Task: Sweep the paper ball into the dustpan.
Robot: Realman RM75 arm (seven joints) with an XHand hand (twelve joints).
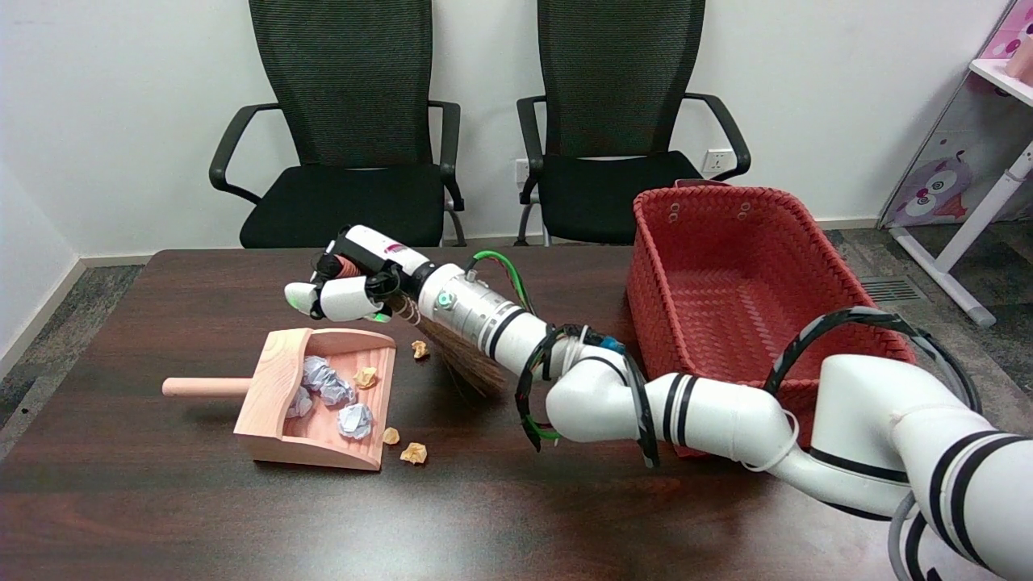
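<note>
A light wooden dustpan lies on the dark table, its round handle pointing left and its mouth facing right. Several white paper balls and one tan ball lie inside it. Three small tan paper balls sit on the table by its mouth: one at the upper edge, two near the lower corner. My right hand hovers above the pan's far side, gripping a small broom whose brown bristles hang under my forearm, right of the pan.
A large red woven basket stands on the table's right side, behind my right arm. Two black office chairs stand beyond the far edge. Bare tabletop lies in front of the pan.
</note>
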